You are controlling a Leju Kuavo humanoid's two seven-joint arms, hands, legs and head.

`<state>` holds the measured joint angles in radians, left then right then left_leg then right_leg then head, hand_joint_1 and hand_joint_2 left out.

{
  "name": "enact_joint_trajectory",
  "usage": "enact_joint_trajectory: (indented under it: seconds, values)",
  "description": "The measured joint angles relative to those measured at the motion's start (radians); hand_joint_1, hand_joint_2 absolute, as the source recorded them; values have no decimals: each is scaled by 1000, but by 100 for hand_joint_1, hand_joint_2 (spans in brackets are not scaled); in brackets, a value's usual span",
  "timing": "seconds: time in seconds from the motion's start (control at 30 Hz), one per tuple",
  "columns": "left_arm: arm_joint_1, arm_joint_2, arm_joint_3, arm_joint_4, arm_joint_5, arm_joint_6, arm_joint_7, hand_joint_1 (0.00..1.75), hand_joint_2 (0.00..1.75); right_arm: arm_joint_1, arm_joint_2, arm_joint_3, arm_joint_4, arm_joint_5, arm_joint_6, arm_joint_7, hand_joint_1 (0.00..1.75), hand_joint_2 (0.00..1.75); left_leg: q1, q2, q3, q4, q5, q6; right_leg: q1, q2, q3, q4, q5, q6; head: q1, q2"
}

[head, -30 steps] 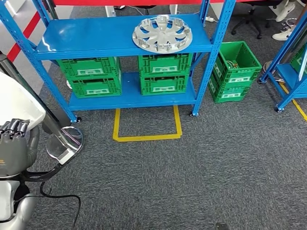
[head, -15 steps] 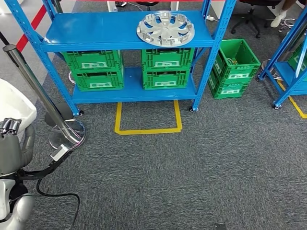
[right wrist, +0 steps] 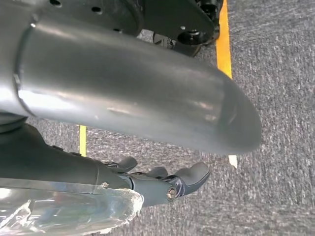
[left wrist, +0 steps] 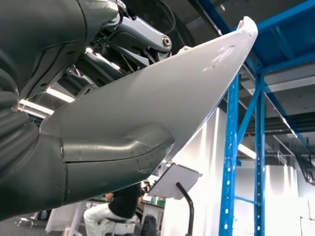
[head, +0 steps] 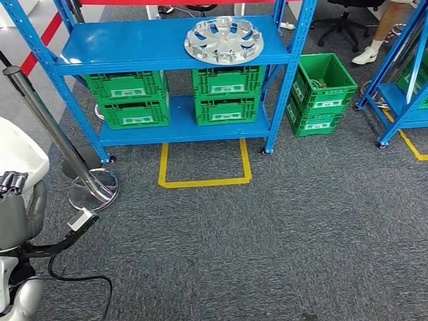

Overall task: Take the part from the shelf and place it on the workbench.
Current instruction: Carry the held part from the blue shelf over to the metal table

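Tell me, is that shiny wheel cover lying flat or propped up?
Lying flat: the wheel cover rests face up on the blue shelf's top level, leaning on nothing.

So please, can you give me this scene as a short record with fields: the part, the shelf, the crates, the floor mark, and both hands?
part: silver wheel cover, lying flat on the top board
shelf: blue metal rack, two boards
crates: green crates on the lower board, two more on the floor beside the rack
floor mark: yellow tape outline in front of the rack
left hand: holds a white panel
right hand: fingers apart, holding nothing
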<state>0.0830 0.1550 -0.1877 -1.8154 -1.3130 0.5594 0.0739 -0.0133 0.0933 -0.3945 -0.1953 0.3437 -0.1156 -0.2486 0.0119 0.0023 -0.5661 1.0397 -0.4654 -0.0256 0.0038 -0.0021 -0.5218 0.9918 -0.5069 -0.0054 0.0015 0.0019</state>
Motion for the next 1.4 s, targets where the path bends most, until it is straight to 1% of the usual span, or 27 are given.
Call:
enact_joint_trajectory:
  seconds: [0.03, 0.1, 0.13, 0.17, 0.2, 0.27, 0.3, 0.33, 0.37, 0.4, 0.43, 0.47, 0.5, 0.53, 0.63, 0.8, 0.97, 1.17, 1.4]
  values:
    - [0, 0, 0, 0, 0, 0, 0, 175, 175, 0, 0, 0, 0, 0, 0, 0, 0, 0, -1, 0, 5, -15, -5, 6, 2, 0, -5, 3, 1, 4, 0, 0]
    - [0, -1, 1, 0, 0, 0, -1, 175, 175, 0, 0, 0, 0, 0, 0, 0, 0, 0, 1, 0, 1, -27, -6, 19, 3, 0, -13, 6, 1, 13, 0, 0]
    - [0, -2, 1, 0, 0, 0, -1, 175, 175, 0, 0, 0, 0, 0, -1, 0, 0, 0, 3, 1, 0, -31, -6, 26, 3, 0, -20, 15, -8, 18, 2, 0]
    - [0, -3, 1, 0, 0, 0, -1, 175, 175, 0, 0, 0, 0, 0, -1, 0, 0, 0, 6, 1, -2, -34, -3, 32, 2, 1, -33, 41, -26, 23, 4, 0]
    - [0, -3, 1, 0, 0, 0, -1, 175, 175, 0, -1, 0, 0, 0, -1, 0, 0, 0, 7, 2, -4, -36, -1, 37, 0, 1, -55, 87, -55, 29, 6, 0]
    - [0, -5, 1, 0, 0, 0, -1, 175, 175, 0, -1, 0, 0, 0, -1, 0, 0, 0, 5, 2, -10, -36, 3, 43, -4, 1, -116, 223, -120, 37, 9, 0]
    - [1, -5, 1, 0, 1, 0, -2, 175, 175, 1, -1, 0, 0, 0, -1, 0, 0, 0, 4, 2, -13, -36, 5, 45, -6, 1, -139, 275, -137, 39, 9, 0]
    - [1, -5, 1, 0, 2, 0, -2, 175, 175, 2, -1, 0, 0, 0, -1, 0, 0, 0, 3, 2, -15, -36, 7, 46, -6, 1, -146, 294, -136, 40, 9, 0]
    - [1, -5, 1, 0, 3, 0, -2, 175, 175, 3, -1, 0, 0, 0, -3, 0, 0, 0, 2, 2, -16, -36, 8, 46, -6, 1, -133, 274, -116, 39, 9, 0]
    - [2, -5, 2, -1, 3, -1, -3, 175, 175, 2, 0, 0, 0, 0, -7, 0, 0, 0, 1, 1, -15, -36, 10, 45, -6, 1, -101, 215, -82, 35, 9, 0]
    - [2, -5, 3, -1, 3, -1, -3, 175, 175, 1, 0, 0, 0, 0, -13, 0, 0, 0, 1, 1, -15, -36, 11, 43, -5, 1, -62, 140, -50, 30, 9, 0]
    - [4, -5, 6, -3, 3, -1, -3, 175, 175, -1, 2, -1, 0, -1, -20, -1, 0, 0, -1, 1, -16, -35, 13, 39, -4, 1, -27, 73, -27, 25, 9, 0]
    - [5, -4, 9, -5, 3, -1, -3, 175, 175, -2, 5, -1, 0, -1, -28, -2, 0, 0, -3, 1, -19, -33, 14, 36, -3, 1, -2, 24, -14, 22, 8, 0]
    - [8, -3, 14, -7, 3, -2, -4, 175, 175, -3, 9, -1, 0, -1, -33, -3, 0, 0, -5, 1, -23, -31, 16, 36, -2, 1, 8, 0, -11, 23, 7, 0]
    - [15, 1, 25, -13, 0, -4, -5, 175, 175, 0, 22, -3, -1, -2, -40, -5, 0, 0, -6, 1, -31, -30, 24, 38, -1, 1, 6, -5, -8, 27, 6, 0]
    - [18, 5, 43, -28, -3, -12, -6, 175, 175, -3, 31, -6, -1, -3, -49, -15, 0, 0, -1, 1, -31, -36, 33, 25, 4, 1, 0, 0, -5, 20, 6, 0]
    - [22, 6, 55, -39, -3, -18, -6, 175, 175, -4, 35, -8, -2, -3, -54, -23, 0, 0, -1, 0, -33, -38, 37, 19, 5, 0, -3, 4, -4, 16, 6, 0]
    - [23, 6, 63, -41, -4, -14, -8, 175, 175, -5, 35, -12, -2, -3, -51, -30, 0, 0, -1, 0, -34, -38, 37, 17, 5, 0, -14, 5, -4, 14, 7, 0]
    - [23, 8, 70, -41, -3, -12, -12, 175, 175, -5, 37, -12, -2, -3, -46, -36, 0, 0, -2, 0, -36, -38, 38, 17, 3, 0, -15, 5, -3, 15, 7, 0]
